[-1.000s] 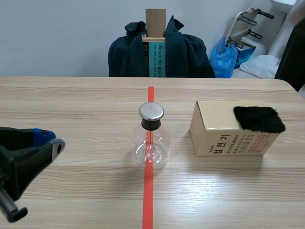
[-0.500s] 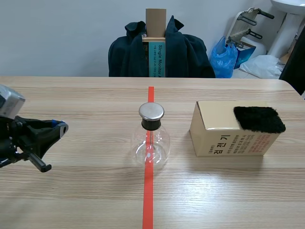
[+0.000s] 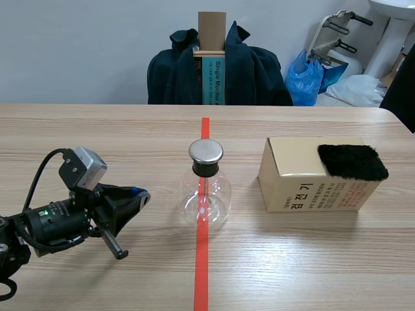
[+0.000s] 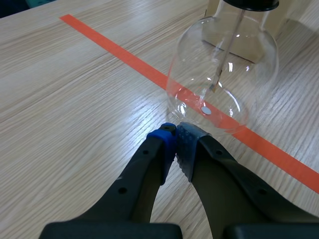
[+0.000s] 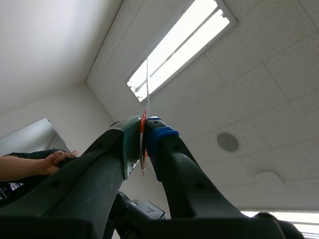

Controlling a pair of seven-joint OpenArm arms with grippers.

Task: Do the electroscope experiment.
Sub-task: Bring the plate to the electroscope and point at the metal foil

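Observation:
The electroscope, a round glass flask (image 3: 205, 194) with a metal cap (image 3: 205, 151), stands on the red tape line mid-table. My left gripper (image 3: 139, 194) hangs low over the table just left of it. In the left wrist view its fingers (image 4: 175, 134) are shut on nothing, tips a short way from the flask (image 4: 224, 74). A black fur cloth (image 3: 352, 161) rests on a tan cardboard box (image 3: 311, 178) to the right. My right gripper (image 5: 143, 132) points at the ceiling, shut on a thin stick (image 5: 147, 84) with a red part at the pads.
A chair draped with a dark jacket (image 3: 217, 71) stands behind the table's far edge. A person's hand (image 5: 55, 160) shows beside the raised right gripper in the right wrist view. Bare wood lies in front of the flask and the box.
My left arm has swung in from the left edge and dropped low over the table, its gripper now close to the flask. Flask, box and cloth have not moved.

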